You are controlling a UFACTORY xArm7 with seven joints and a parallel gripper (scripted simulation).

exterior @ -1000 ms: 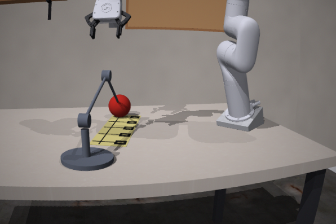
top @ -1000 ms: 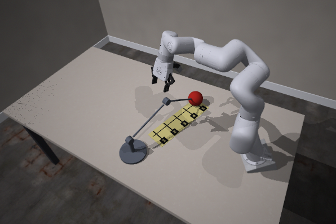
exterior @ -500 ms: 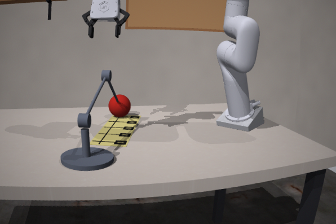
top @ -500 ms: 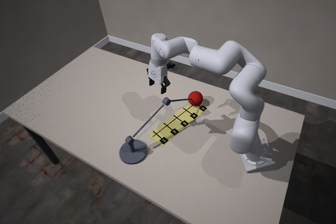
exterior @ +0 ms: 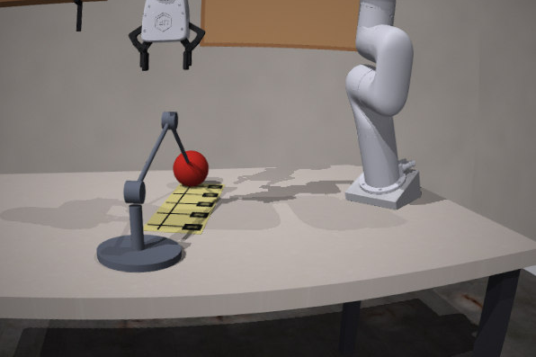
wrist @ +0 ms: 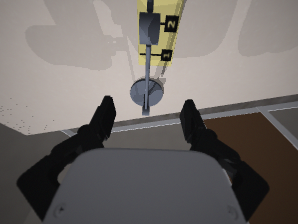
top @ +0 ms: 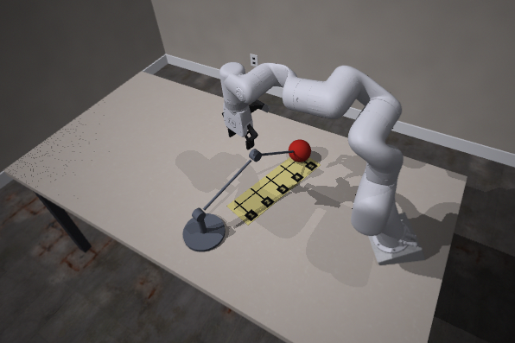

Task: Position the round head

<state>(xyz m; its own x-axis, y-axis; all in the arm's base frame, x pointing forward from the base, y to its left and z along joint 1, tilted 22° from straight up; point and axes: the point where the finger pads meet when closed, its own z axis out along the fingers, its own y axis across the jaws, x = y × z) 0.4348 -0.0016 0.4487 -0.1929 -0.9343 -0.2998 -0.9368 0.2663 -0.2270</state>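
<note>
The lamp's foot [top: 194, 238] [exterior: 112, 253] [wrist: 137, 92] stands on the bench. A rod rises from its post to the elbow joint [top: 255, 155] [exterior: 169, 120] [wrist: 149, 28], and another slopes down to the round red head [top: 300, 150] [exterior: 191, 168]. The head is low at the far end of the yellow strip [top: 255, 203] [exterior: 180, 220] [wrist: 159, 46], around line 5; its crossing is covered in the top view. A small gap under the head cannot be judged. My gripper [top: 240, 139] [exterior: 165, 68] [wrist: 148, 106] is open and empty, pointing down high above the elbow, touching nothing.
The robot's base [top: 399, 251] [exterior: 373, 199] stands on the bench [top: 143, 146] [exterior: 315, 264] to the right of the strip. My arm arches high from the base to the gripper. A wall stands behind the bench, with a brown board [exterior: 279, 8] on it.
</note>
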